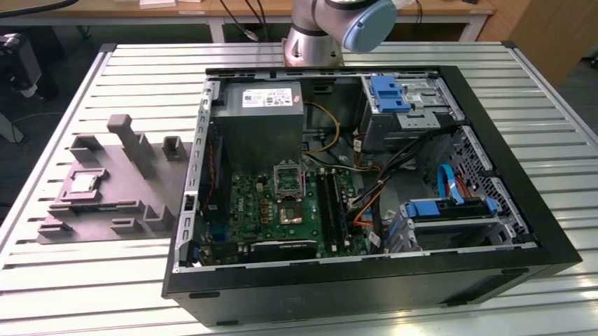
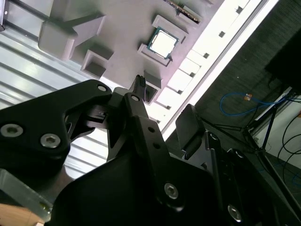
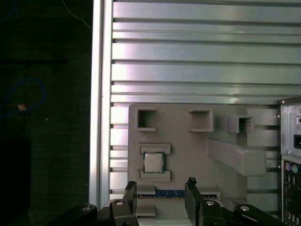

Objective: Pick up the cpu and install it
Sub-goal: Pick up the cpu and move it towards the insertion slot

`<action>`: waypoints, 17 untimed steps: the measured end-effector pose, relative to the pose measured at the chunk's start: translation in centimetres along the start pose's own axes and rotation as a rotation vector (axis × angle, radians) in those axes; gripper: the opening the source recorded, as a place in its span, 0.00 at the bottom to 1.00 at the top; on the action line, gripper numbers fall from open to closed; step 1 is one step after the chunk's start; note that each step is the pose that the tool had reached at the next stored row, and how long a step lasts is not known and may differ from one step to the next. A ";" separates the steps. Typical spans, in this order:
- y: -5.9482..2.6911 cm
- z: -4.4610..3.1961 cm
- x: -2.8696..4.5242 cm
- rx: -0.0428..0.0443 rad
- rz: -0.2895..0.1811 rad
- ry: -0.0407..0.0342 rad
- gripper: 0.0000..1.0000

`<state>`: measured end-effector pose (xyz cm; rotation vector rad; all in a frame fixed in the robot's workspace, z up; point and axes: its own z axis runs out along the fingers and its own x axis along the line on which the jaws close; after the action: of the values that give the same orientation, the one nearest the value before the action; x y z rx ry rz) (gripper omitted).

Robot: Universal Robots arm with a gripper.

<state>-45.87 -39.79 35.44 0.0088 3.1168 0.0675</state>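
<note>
Slatted table (image 1: 84, 294): grey tray (image 1: 112, 183), computer case (image 1: 374, 297)

Slatted aluminium table (image 1: 84, 280), bright glare along its slats. Past the table's far edge, a wooden desk (image 1: 234, 10) on white legs; off its far corner at the exterior view's right, a wood panel (image 1: 551, 35). Dark floor (image 1: 140, 33) around the table.

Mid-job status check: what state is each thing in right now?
cpu: lying flat in a pocket of the grey tray, not gripped.
gripper: open, empty, apart from the cpu.
grey tray: flat on the table.
computer case: on its side, side panel off.
motherboard socket: looks uncovered.
</note>
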 end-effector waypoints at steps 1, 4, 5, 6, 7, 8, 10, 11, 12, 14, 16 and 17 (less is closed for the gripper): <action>0.00 0.05 0.00 0.0000 0.000 0.0000 0.53; -0.01 0.18 0.01 0.0000 0.000 0.0000 0.53; -0.01 0.22 0.01 0.0000 0.000 0.0000 0.53; -0.01 0.25 0.01 0.0000 0.000 0.0000 0.53; -0.01 0.29 0.01 0.0000 0.000 0.0001 0.53; -0.02 0.32 0.01 0.0000 0.000 0.0001 0.53; -0.02 0.40 0.01 0.0000 0.000 0.0000 0.53; -0.02 0.43 0.01 0.0000 0.000 0.0000 0.53; -0.02 0.47 0.01 0.0000 0.000 0.0000 0.53; -0.03 0.54 0.02 0.0000 0.000 0.0000 0.53; -0.03 0.60 0.02 0.0000 0.000 0.0000 0.53; -0.03 0.65 0.02 0.0000 0.000 0.0000 0.53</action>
<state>-45.87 -39.79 34.79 0.0087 3.1168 0.0675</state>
